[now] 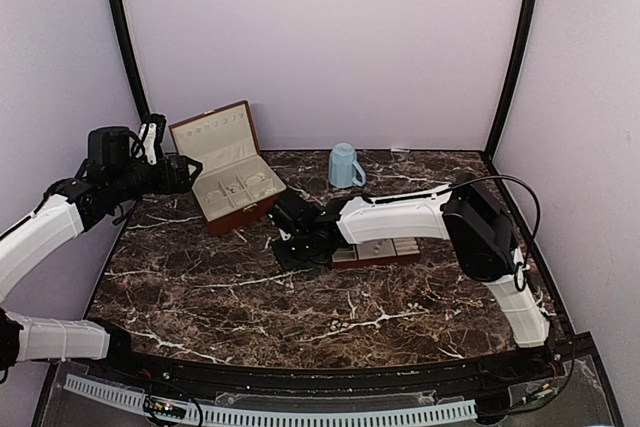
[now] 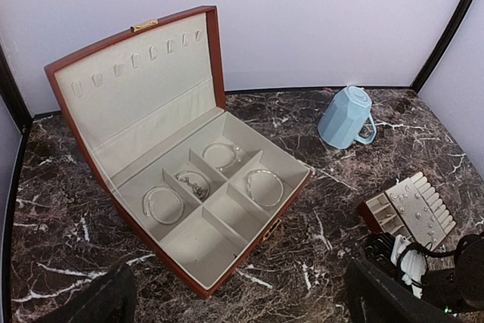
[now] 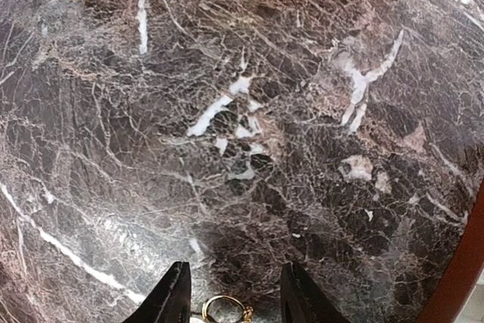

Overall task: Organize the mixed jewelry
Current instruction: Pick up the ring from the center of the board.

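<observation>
Our right hand [image 3: 233,274], half open, straddles a tiny gold ring [image 3: 224,309] on the worktop [image 3: 242,149]; likely light and slippery, so we pinch its band.

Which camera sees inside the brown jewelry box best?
Left wrist view: the open jewelry box is big, bracelets showing in its compartments. Top view shows it small; right wrist view shows only a reddish edge.

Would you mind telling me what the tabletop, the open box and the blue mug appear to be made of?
Tabletop: dark brown with white veins, so marble or a marble-print laminate. Box: smooth reddish-brown shell, perhaps leatherette or lacquered wood, with a cream matte lining like velvet. Mug: pale blue, faceted, softly glossy; likely glazed ceramic, possibly plastic.
</observation>
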{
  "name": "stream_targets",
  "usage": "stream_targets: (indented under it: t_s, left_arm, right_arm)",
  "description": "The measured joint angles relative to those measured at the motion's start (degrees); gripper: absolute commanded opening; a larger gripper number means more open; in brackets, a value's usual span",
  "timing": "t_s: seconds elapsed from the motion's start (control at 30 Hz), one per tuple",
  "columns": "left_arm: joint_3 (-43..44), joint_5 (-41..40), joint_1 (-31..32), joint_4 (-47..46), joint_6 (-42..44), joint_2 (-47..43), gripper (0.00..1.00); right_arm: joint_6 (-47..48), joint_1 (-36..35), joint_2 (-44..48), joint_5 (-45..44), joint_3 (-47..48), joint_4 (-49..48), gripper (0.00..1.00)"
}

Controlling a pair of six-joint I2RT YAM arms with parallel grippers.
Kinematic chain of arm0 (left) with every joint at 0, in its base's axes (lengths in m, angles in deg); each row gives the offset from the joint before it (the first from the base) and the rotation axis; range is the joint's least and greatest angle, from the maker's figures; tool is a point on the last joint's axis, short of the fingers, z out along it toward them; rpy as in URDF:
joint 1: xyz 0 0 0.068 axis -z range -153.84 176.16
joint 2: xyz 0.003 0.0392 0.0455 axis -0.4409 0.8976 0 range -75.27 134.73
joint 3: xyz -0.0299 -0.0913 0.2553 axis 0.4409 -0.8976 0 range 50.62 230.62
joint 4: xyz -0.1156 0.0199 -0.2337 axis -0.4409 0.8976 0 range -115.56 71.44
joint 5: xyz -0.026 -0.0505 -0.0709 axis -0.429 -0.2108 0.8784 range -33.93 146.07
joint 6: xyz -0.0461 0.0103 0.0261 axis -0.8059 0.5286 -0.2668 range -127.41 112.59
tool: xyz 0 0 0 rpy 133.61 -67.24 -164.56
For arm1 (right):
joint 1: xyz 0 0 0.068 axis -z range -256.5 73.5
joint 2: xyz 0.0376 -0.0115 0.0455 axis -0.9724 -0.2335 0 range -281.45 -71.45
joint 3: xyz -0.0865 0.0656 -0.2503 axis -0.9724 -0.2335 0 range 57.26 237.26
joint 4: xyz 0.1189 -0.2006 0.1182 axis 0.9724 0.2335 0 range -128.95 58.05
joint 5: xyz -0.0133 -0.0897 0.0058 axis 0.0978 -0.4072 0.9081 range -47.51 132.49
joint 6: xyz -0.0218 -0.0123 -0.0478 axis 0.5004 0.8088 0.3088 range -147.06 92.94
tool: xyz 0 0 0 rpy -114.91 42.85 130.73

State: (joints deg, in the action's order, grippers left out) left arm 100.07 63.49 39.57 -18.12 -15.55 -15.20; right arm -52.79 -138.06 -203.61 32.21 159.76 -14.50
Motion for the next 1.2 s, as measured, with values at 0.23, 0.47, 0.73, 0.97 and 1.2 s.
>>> stream_targets:
  t_s: [0.23, 0.47, 0.73, 0.97, 1.2]
  left_arm:
    - [0.0, 0.0, 0.0, 0.0, 0.0, -0.2, 0.99]
    - [0.0, -0.2, 0.0, 0.0, 0.0, -0.2, 0.99]
    - [0.0, -0.5, 0.0, 0.0, 0.0, -0.2, 0.99]
    - [0.0, -0.7, 0.0, 0.1, 0.0, -0.2, 0.99]
    - [0.0, -0.7, 0.0, 0.1, 0.0, -0.2, 0.99]
  right_arm:
    - [0.3, 0.0, -0.5, 0.0, 0.0, 1.2, 0.34]
    - [0.2, 0.0, 0.1, -0.2, -2.2, -0.2, 0.29]
    - [0.0, 0.0, 1.0, -0.8, -4.2, -1.7, 0.25]
    - [0.0, -0.4, 1.9, -1.6, -5.5, -1.7, 0.27]
    - [-0.6, -0.5, 3.7, -1.2, -8.1, -1.7, 0.29]
